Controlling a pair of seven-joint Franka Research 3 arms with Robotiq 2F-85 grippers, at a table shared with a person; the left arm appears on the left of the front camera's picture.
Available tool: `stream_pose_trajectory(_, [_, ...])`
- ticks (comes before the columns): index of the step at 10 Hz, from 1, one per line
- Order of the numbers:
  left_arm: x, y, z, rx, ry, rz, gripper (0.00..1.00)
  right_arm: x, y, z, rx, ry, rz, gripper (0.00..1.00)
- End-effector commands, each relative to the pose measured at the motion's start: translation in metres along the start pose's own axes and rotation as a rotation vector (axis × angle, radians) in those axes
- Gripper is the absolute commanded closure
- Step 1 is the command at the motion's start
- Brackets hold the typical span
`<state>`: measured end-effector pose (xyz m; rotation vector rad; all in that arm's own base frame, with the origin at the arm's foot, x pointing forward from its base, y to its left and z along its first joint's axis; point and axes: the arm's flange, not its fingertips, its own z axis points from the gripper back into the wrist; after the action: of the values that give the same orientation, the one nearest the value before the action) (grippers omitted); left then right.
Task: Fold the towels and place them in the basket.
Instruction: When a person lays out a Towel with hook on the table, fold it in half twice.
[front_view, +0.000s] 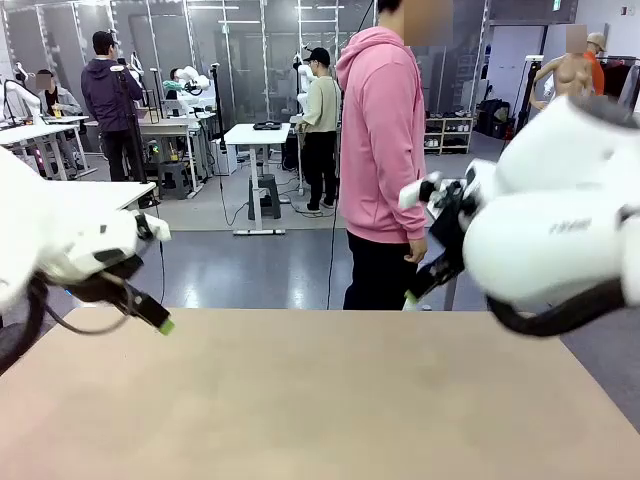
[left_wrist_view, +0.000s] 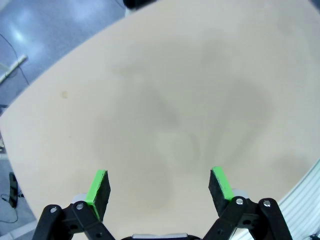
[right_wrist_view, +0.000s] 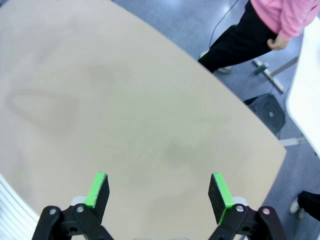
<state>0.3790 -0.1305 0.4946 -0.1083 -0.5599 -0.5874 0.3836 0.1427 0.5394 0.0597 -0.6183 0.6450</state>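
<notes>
From the front, the left gripper (front_view: 162, 323) is hanging above the near left part of the bare tan table (front_view: 320, 400), its black finger slanting down to a green tip (it is side-on here, so the gap between the jaws is not readable from this angle). The right gripper (front_view: 414, 291) is hovering over the right part of the table, also pointing down and to the left. A person (front_view: 380, 150) in a pink hooded top and black trousers is standing just beyond the far edge, side-on to the table, with one hand (front_view: 417, 252) hanging loose close to the right gripper.

From the left wrist, the left gripper (left_wrist_view: 160, 182) is spreading its jaws wide and gripping nothing; its green pads (left_wrist_view: 98, 189) are standing well apart over plain tabletop, with blue-grey floor (left_wrist_view: 50, 30) showing past the table's edge.

From the right wrist, the right gripper (right_wrist_view: 160, 192) is likewise holding its jaws wide apart with nothing between them, its pads (right_wrist_view: 220, 192) hanging above bare table surface. Beyond the table's corner the person's pink sleeve and black trousers are showing, next to a white table (right_wrist_view: 310, 100) standing on the floor.
</notes>
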Motion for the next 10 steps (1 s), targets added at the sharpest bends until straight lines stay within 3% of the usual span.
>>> stream_pose_trajectory(1, [0.001,0.020,0.086,0.016,-0.055,-0.005,0.00,0.012,-0.028,0.066,0.046,-0.016,0.018,0.00])
stream_pose_trajectory(3, [-0.014,0.025,0.172,0.011,-0.139,0.006,0.00,0.008,-0.049,0.134,0.043,-0.071,0.002,0.00])
stream_pose_trajectory(6, [-0.039,0.025,0.259,0.059,-0.216,0.029,0.00,-0.022,-0.064,0.201,0.035,-0.099,-0.021,0.00])
stream_pose_trajectory(10, [-0.046,0.036,0.324,0.081,-0.259,0.088,0.00,-0.069,-0.074,0.249,0.016,-0.154,-0.091,0.00])
